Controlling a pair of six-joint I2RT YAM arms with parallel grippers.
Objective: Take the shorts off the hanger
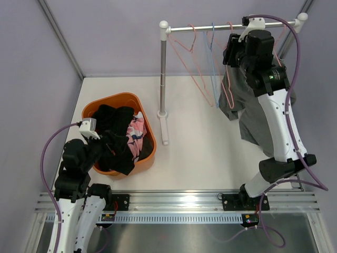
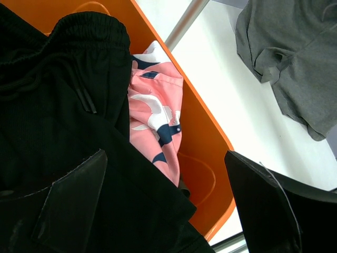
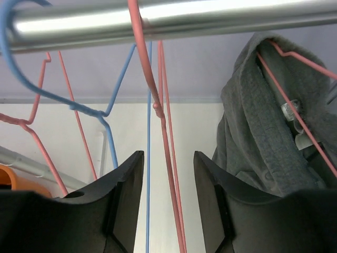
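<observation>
Grey shorts (image 1: 239,103) hang on a pink hanger at the right end of the rail (image 1: 210,27); they also show in the right wrist view (image 3: 258,132) and the left wrist view (image 2: 295,58). My right gripper (image 1: 231,46) is open at the rail, its jaws either side of empty pink and blue hanger wires (image 3: 163,121), left of the grey shorts. Black shorts (image 1: 113,134) and pink printed shorts (image 1: 137,132) lie in the orange basket (image 1: 118,97). My left gripper (image 1: 108,145) is open just above the black shorts (image 2: 52,105). I cannot make out the olive shorts.
Empty pink (image 1: 184,47) and blue (image 1: 213,58) hangers hang on the rail. The rack's post (image 1: 163,68) and foot (image 1: 165,129) stand between basket and grey shorts. The basket's rim (image 2: 205,137) lies under my left gripper. White tabletop, grey walls around.
</observation>
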